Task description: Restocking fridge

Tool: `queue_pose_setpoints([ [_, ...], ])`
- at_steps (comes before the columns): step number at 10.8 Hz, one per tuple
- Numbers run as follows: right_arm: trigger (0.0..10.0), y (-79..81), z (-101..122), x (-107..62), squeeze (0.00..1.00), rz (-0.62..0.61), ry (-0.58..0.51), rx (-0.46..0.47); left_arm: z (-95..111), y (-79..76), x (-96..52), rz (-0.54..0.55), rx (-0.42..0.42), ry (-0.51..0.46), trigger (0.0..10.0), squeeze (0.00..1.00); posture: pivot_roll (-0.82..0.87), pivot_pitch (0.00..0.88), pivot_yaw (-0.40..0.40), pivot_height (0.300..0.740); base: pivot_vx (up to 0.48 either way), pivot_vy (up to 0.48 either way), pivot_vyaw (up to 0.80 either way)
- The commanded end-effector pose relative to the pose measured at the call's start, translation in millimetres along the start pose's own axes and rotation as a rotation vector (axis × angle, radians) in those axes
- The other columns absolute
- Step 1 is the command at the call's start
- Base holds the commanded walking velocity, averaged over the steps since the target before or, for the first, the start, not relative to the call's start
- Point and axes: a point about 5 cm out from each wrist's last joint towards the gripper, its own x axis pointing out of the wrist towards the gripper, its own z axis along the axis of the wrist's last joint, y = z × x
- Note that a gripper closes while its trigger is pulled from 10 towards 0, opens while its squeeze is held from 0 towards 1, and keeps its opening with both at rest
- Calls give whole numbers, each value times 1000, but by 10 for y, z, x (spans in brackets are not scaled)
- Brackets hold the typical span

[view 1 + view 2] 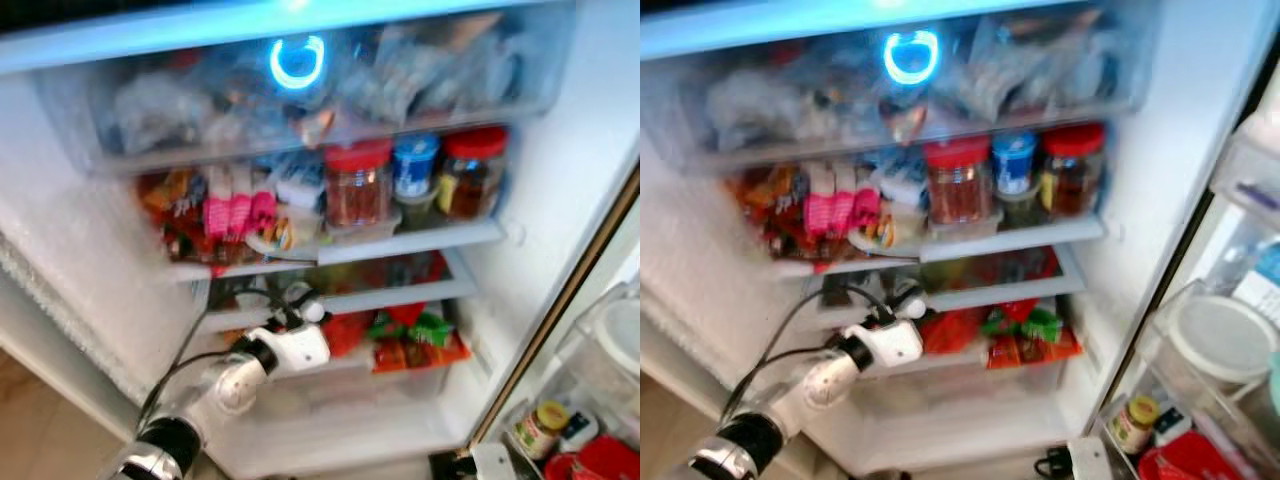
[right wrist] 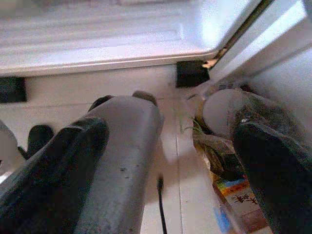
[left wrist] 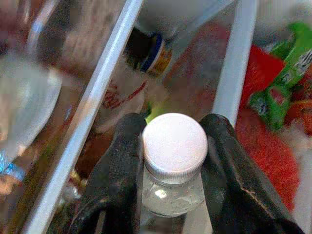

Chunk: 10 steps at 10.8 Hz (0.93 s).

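At the fridge (image 1: pixel 560 180) lower shelf (image 1: pixel 400 296), the left gripper (image 3: pixel 174 146) pinches a clear bottle (image 3: pixel 173 192) below its round, ribbed white cap (image 3: pixel 174 144); the right gripper (image 2: pixel 170 161) fingers are spread.

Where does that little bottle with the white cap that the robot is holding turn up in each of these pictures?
Left eye view: the bottle's white cap shows at the left gripper, low in the fridge, left of centre.
Right eye view: same spot, cap visible at that gripper.
Left wrist view: bottle at centre, black fingers on both sides of its cap.
Right wrist view: not in it.
Shared landmark: the red and green packets beside the gripper.
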Motion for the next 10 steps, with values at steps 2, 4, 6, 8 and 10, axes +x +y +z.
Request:
queue_pose_setpoints([
  [2,10000,-96,-38,-19,0,-31,26,-26,-243,49,-149,-31,71,109,10000,0,38,13,44,639,0,0,0],
  [4,10000,-96,-36,-18,0,-32,23,-20,-388,130,-181,-24,95,193,10000,0,34,19,48,639,0,0,0],
  [6,10000,-90,-37,-18,0,-30,22,-23,-442,116,-145,-60,103,241,10000,0,21,39,54,639,0,0,0],
  [8,10000,-84,-64,-22,0,-32,25,-16,-491,178,-89,-39,176,303,10000,0,3,65,66,639,0,0,0],
  [10,10000,-70,-100,-26,0,-34,32,-5,-516,281,-12,12,220,374,10000,0,-19,89,78,639,0,0,0],
])
